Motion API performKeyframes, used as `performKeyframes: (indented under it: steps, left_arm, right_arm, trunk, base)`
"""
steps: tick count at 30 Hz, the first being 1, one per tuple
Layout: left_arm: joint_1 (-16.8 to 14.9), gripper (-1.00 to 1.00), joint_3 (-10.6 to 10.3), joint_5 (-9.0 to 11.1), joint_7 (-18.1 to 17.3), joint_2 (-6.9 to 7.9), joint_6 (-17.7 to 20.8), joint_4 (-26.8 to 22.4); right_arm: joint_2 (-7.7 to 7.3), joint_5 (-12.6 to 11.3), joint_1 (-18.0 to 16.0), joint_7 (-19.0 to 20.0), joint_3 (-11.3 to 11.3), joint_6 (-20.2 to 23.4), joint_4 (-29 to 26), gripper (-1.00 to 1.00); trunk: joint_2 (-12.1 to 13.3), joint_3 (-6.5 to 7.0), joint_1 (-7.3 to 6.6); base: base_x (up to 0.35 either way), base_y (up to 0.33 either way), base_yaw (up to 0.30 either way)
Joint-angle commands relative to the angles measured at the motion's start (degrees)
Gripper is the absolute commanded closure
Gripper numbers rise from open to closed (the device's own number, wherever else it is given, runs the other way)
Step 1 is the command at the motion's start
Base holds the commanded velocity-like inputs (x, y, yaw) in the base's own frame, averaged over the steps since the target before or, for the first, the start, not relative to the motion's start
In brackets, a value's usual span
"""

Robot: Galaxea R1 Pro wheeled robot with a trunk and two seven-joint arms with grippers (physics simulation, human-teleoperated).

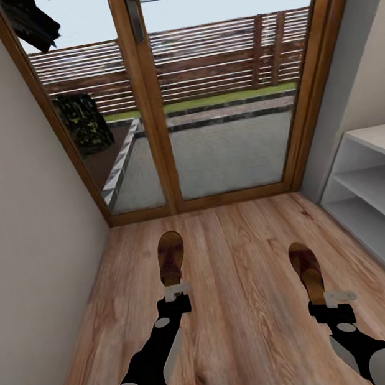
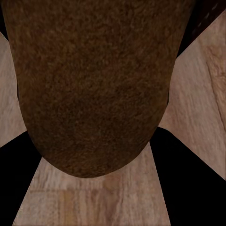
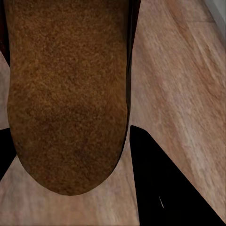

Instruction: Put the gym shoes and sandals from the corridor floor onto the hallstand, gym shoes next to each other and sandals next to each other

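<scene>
Head view looks down a narrow corridor toward a wood-framed glass door [image 1: 151, 99], with both arms stretched forward over the corridor floor [image 1: 251, 308]. At the end of the left arm the left pincer [image 1: 177, 292] is clamped on the heel of the left sandal [image 1: 170, 257], which points away from the robot toward the door with its tan footbed up; whether it is lifted off the planks or resting on them I cannot tell. At the end of the right arm the right pincer [image 1: 328, 300] is clamped on the heel of the right sandal [image 1: 307, 272], which also points forward and looks tilted a little onto its side. The two sandals are well apart from each other, one in front of each arm. To the right stands the hallstand [image 1: 375, 192], a white open shelving unit against the wall, with two bare shelf levels under its flat top and nothing lying in them. Left wrist view looks along the dark fingers [image 2: 188, 183] at a broad brown, rough-textured surface of the left sandal [image 2: 94, 89], with wood planks behind it. Right wrist view gives the same kind of sight, a brown grainy surface of the right sandal [image 3: 66, 94] between dark fingers [image 3: 165, 183] above the planks
</scene>
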Motion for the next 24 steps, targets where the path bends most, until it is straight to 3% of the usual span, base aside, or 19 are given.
performKeyframes:
  steps: [1, 18, 24]
  left_arm:
    - [0.0, 1.0, 0.0, -0.1, 0.0, 0.0, 0.0, 0.0]
    - [0.0, 1.0, 0.0, -0.1, 0.0, 0.0, 0.0, -0.1]
    - [0.0, 1.0, 0.0, -0.1, 0.0, 0.0, 0.0, -0.3]
  right_arm:
    - [0.0, -0.2, 0.0, 0.0, 0.0, -0.1, 0.0, 1.0]
    - [0.0, -0.2, 0.0, 0.3, 0.2, -0.1, -0.7, 1.0]
    - [1.45, -0.2, 0.0, 0.3, 0.2, -0.1, -1.6, 1.0]
  trunk:
    - [0.0, 0.0, 0.0]
    - [0.0, 0.0, 0.0]
    - [0.0, 0.0, 0.0]
  base:
    - [0.35, 0.085, 0.0]
    - [0.35, 0.096, 0.0]
    - [0.349, 0.1, 0.0]
